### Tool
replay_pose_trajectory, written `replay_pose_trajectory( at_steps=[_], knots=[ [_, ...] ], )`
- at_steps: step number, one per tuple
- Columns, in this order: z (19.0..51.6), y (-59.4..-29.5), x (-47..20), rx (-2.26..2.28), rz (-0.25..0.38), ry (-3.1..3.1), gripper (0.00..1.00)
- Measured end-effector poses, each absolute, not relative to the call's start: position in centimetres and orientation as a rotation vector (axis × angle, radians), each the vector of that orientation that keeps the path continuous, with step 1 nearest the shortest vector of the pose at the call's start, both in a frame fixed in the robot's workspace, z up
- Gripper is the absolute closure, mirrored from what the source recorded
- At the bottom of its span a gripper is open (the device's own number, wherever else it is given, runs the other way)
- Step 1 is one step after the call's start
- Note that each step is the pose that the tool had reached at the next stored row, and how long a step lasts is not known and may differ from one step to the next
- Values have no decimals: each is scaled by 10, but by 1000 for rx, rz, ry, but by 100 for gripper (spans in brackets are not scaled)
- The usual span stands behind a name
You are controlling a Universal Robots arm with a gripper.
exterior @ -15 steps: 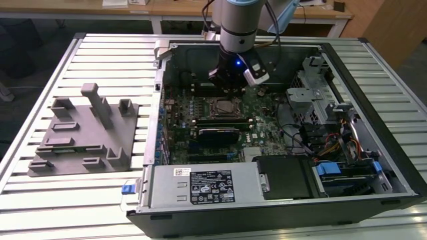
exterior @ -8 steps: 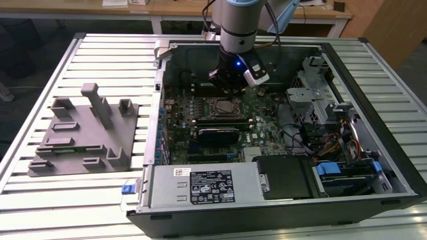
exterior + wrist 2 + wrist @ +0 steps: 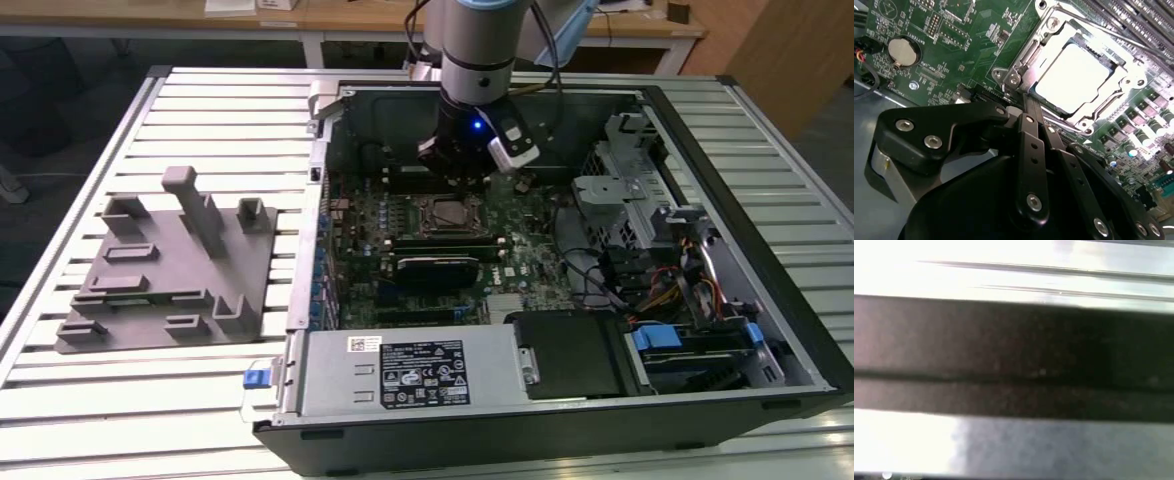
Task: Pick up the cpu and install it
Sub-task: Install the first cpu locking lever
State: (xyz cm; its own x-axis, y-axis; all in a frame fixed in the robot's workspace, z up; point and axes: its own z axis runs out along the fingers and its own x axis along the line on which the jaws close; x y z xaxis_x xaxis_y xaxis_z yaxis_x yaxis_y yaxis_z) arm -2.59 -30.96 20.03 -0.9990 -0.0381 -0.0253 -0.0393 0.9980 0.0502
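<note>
The gripper (image 3: 1026,102), closest in the second wrist view, hangs just beside the socket (image 3: 1074,75), its fingers drawn together and holding nothing. The cpu (image 3: 1074,77) already sits flat inside the socket frame, so placement looks done. In the exterior view, the arm (image 3: 477,60) stands upright over the motherboard (image 3: 521,250), behind the socket.

Grey tray (image 3: 160,270) well apart from tool, outside open computer case (image 3: 747,300); coin battery (image 3: 903,51) on motherboard (image 3: 954,45) near tool.
</note>
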Motion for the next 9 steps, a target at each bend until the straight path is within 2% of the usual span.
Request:
replay_pose_trajectory(
  at_steps=[5, 9],
  knots=[
    [198, -310, -25, -61, 36, 3117, 89],
    [197, -309, -25, -61, 32, 3118, 89]
  ],
)
